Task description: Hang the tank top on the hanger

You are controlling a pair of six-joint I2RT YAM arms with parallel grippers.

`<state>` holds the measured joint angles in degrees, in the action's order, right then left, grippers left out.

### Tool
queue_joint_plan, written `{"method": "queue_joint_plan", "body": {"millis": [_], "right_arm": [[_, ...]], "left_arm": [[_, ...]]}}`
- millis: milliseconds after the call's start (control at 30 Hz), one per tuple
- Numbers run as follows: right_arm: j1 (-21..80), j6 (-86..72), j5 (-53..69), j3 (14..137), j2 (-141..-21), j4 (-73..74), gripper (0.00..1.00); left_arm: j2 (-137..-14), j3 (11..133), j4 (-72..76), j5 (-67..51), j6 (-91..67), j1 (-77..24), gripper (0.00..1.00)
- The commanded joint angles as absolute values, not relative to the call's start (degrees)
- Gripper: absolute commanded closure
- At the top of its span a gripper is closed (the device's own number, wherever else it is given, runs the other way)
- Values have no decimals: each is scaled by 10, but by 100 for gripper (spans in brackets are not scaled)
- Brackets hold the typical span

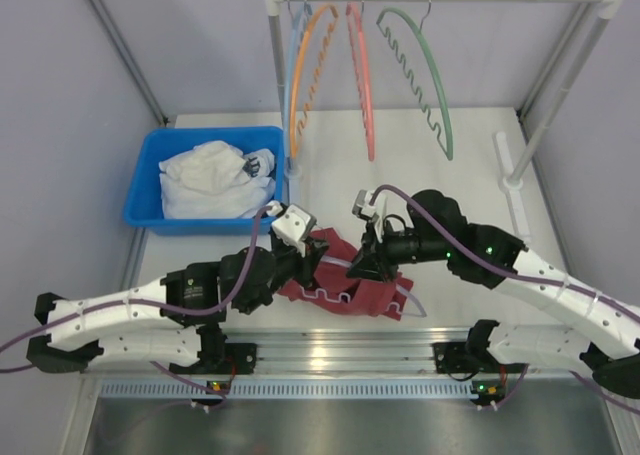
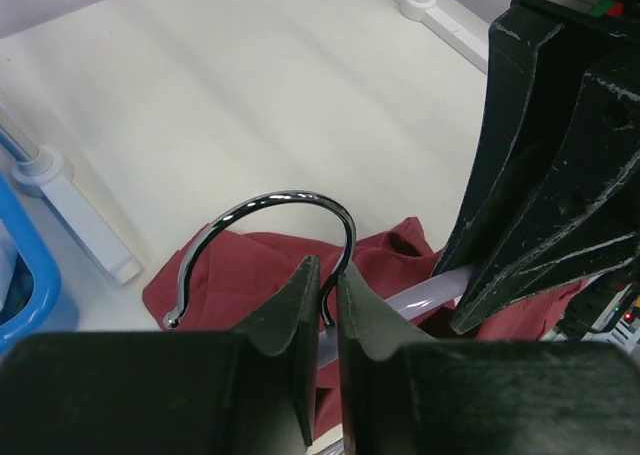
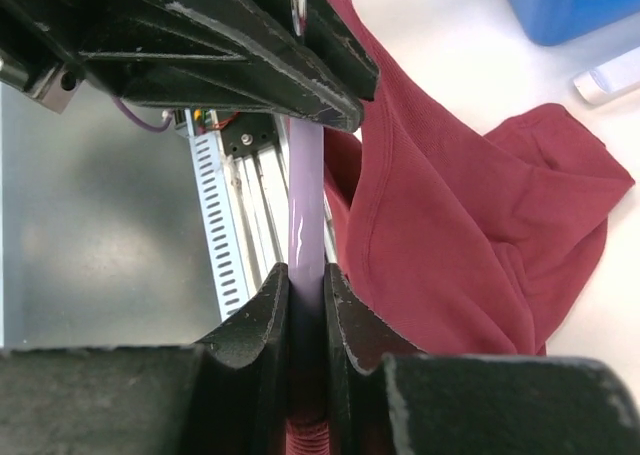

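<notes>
Left gripper: clenched on hanger hook. Right gripper: clenched on its arm. Tank top crumpled against it; bare table at twelve o'clock.

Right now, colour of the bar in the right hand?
Pale lavender plastic hanger; clearest in right wrist view.

the tank top is matt maroon cloth, soft and creased, with stitched hems. the hanger is smooth, glossy lavender plastic; its hook is mirror-bright polished metal. the left gripper and right gripper are matt black plastic, scuffed pale along the edges. the table looks smooth, white and faintly satiny. the bin is shiny blue plastic.
</notes>
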<state>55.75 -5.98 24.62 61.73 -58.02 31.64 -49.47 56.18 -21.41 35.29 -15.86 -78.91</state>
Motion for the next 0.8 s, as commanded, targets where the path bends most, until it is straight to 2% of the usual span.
{"method": "queue_joint_plan", "body": {"millis": [0, 33, 133, 233, 467, 767], "right_arm": [[556, -89, 207, 621, -544, 292, 100], [556, -94, 199, 619, -536, 292, 100], [556, -108, 171, 612, -517, 294, 100], [555, -119, 140, 607, -503, 301, 100], [556, -149, 71, 601, -472, 339, 100], [555, -227, -109, 621, -410, 466, 100]], "left_arm": [[-494, 600, -148, 372, -165, -790, 80], [-496, 599, -146, 369, -163, -790, 70], [-501, 606, -142, 362, -162, -789, 55], [-504, 613, -142, 345, -157, -790, 46], [-500, 630, -148, 324, -155, -790, 44], [-481, 640, -153, 320, -161, -789, 44]]}}
